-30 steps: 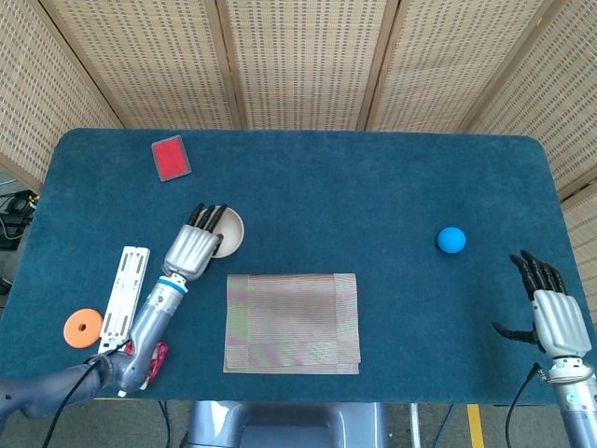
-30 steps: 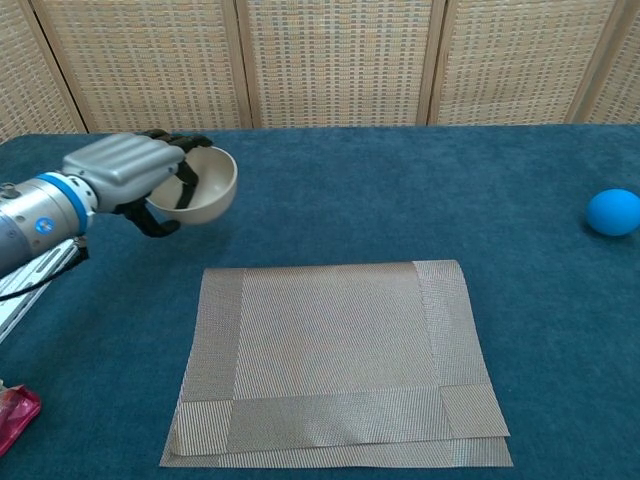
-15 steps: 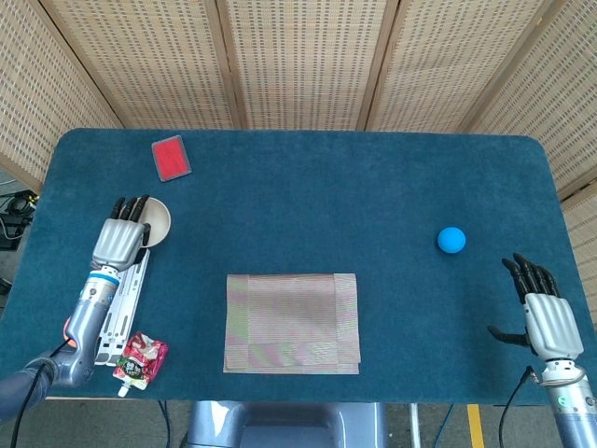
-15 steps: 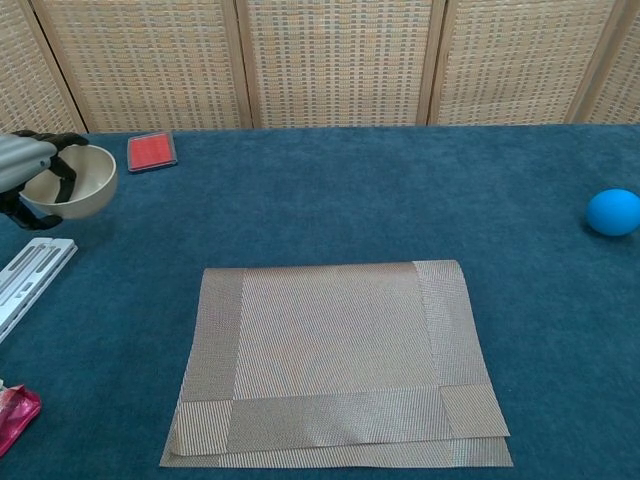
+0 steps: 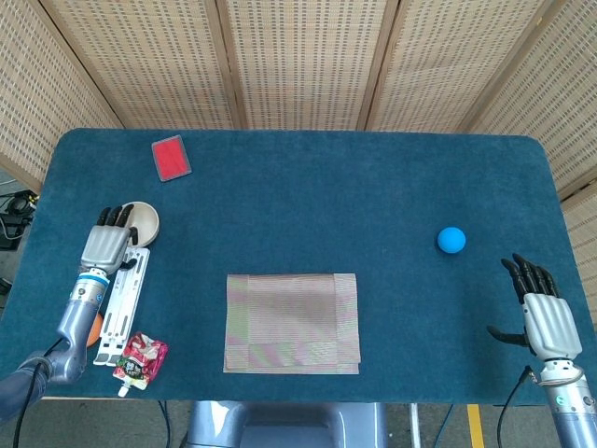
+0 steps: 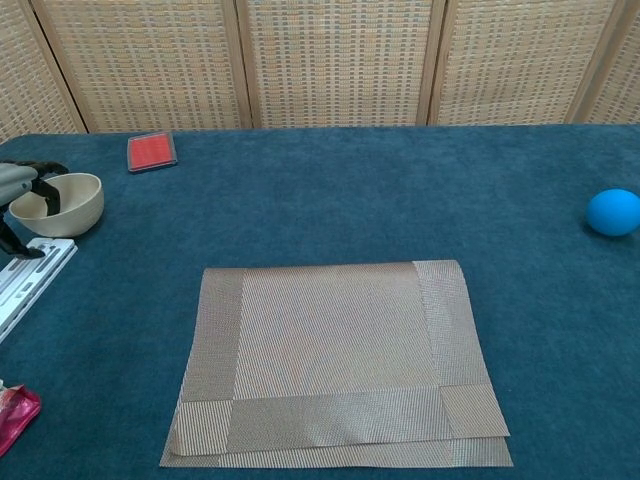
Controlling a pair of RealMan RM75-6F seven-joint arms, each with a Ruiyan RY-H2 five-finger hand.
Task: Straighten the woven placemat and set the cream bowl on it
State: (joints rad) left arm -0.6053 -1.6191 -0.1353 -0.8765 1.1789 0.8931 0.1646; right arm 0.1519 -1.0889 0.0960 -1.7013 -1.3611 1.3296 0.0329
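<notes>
The woven placemat [image 5: 292,322] [image 6: 335,360] lies flat at the front middle of the table, square to the table edge, with a second layer showing along its near edge. The cream bowl [image 5: 145,220] [image 6: 60,204] sits upright at the far left, well apart from the mat. My left hand [image 5: 105,245] [image 6: 22,187] holds the bowl's left rim, with its fingers hooked over the rim and into the bowl. Most of that hand is cut off in the chest view. My right hand [image 5: 544,317] hovers at the front right corner with its fingers spread, holding nothing.
A white slotted strip [image 5: 123,294] [image 6: 30,285] lies just in front of the bowl, beside my left forearm. A red packet [image 5: 140,359] [image 6: 12,415] sits at the front left. A red card [image 5: 171,157] [image 6: 152,151] is at the back left, and a blue ball [image 5: 451,240] [image 6: 612,212] at the right.
My left hand carried the bowl leftward, away from the mat, and lowered it to the table near the left edge. The right hand drew back slightly toward the front edge.
</notes>
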